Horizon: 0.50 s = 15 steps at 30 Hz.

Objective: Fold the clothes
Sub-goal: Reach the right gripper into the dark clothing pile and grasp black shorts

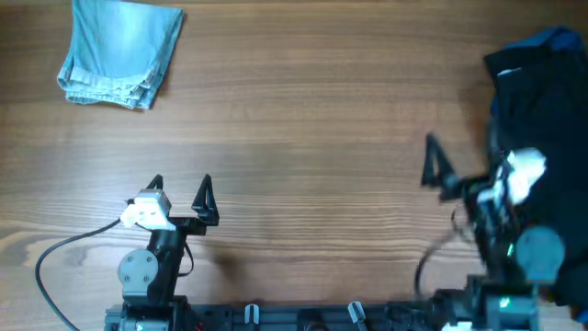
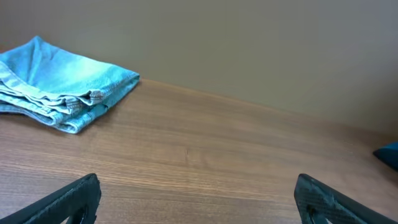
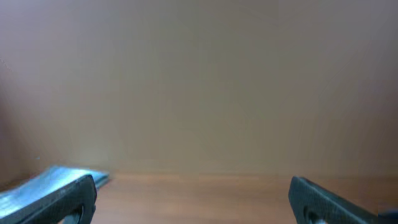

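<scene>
l gripper (image 1: 180,191): jaws wide open, nothing held. sits at near edge, left of centre, above bare table (image 1: 322,119).
r gripper (image 3: 193,186): jaws wide open, nothing between them in wrist view. at near edge, right side; overhead shows one finger over bare wood, the other lost against dark pile (image 1: 542,119), contact can't tell.
denim (image 1: 119,51): light blue, folded, flat on far left corner, well apart from both grippers.
dark pile: black, unfolded heap at right edge, blue bit showing at far end; r arm overlaps it.
</scene>
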Motion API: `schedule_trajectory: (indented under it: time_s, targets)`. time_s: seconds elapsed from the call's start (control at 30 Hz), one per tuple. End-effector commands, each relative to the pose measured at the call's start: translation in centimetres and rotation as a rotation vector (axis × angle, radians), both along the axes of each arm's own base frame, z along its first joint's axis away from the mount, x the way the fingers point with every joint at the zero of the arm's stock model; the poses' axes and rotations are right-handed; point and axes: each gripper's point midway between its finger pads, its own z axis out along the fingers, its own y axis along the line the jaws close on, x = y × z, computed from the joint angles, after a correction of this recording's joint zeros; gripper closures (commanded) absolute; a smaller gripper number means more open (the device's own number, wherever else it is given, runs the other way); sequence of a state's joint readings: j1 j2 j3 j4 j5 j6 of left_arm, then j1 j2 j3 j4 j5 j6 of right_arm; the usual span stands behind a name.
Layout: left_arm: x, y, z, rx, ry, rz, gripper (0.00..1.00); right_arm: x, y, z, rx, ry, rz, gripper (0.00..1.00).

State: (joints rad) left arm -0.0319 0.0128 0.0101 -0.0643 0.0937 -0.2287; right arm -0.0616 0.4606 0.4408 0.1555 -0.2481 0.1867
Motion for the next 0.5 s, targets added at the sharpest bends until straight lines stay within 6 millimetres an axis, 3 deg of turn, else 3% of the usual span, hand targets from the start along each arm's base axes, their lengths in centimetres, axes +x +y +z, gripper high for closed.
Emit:
schedule_trajectory:
  time_s: [0.0,0.07,0.17,0.3,0.47]
  targets:
    - [0.0,0.1,-0.3,0.02,0.003,0.007,0.0,5.4,-4.6,0.6,-0.034,0.175,-0.25,0.0]
    - [0.0,0.1,-0.3,0.02,0.003,0.007,0.0,9.1,-6.5,-0.2,-0.077,0.336,-0.305,0.0]
    - [0.0,0.1,-0.3,0.02,0.003,0.007,0.0,13.0,-9.1,-1.7,-0.144,0.552,-0.338,0.0]
    - [0.0,0.1,-0.3,0.02,0.003,0.007,0.0,18.1,-14.9,-5.5,-0.116,0.797,-0.415,0.0]
    - [0.0,0.1,-0.3,0.02,0.003,0.007,0.0,20.6,-17.8,-9.9,-0.197,0.868,-0.428,0.0]
